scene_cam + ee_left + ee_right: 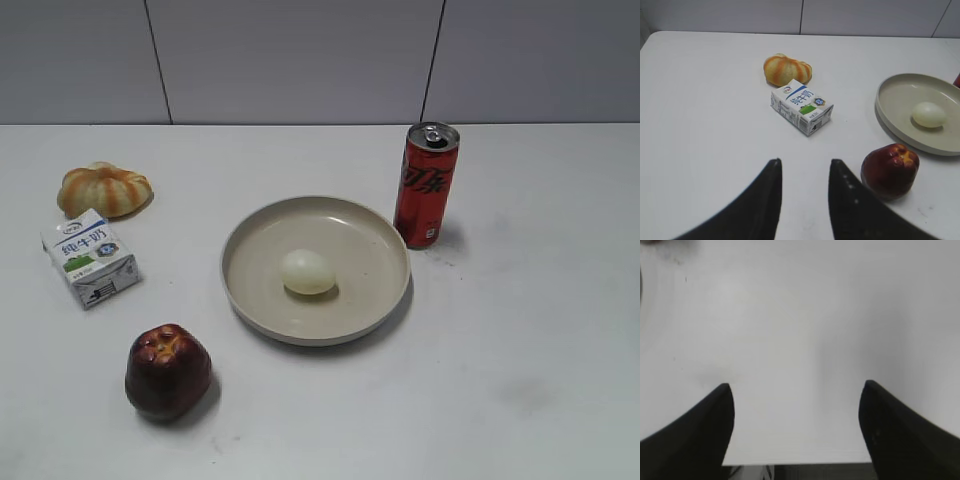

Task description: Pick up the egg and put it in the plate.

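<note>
the dark red apple sits nearest the camera, toward the front left of the white counter. behind it, near the left edge, a small milk carton lies on its side, and the ribbed tan bun rests just behind that. the plate sits mid-counter with the egg lying in its middle. a red soda can stands upright just beside the plate's back right rim. the left gripper hangs above bare counter in front of the carton, fingers parted, holding nothing. the right gripper shows fingers spread wide over bare counter near its front edge, empty.
</note>
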